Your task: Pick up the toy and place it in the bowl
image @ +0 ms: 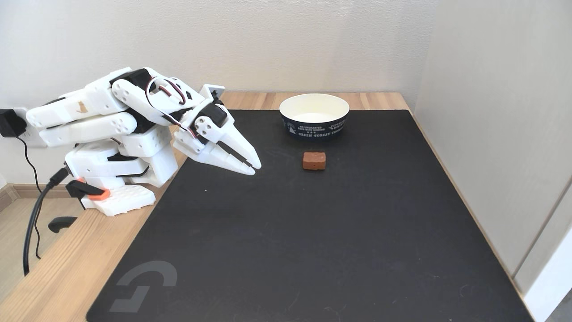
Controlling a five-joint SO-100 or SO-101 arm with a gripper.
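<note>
Resting: toy (pixel 314 160) on the mat (pixel 313 232), just before the bowl (pixel 314 115) at its far edge.
Gripper (pixel 254 167): near left edge, jaws almost together, holding nothing.

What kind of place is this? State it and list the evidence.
Probably a home desk corner: a wooden tabletop against plain walls, a black desk mat, and a wall socket with a black plug behind the white robot arm.

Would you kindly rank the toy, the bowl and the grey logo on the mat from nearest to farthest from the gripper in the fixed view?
From the gripper:
1. Toy, just to its right on the mat.
2. Bowl, beyond the toy, toward the wall.
3. Grey logo, at the mat's near-left corner.
</note>
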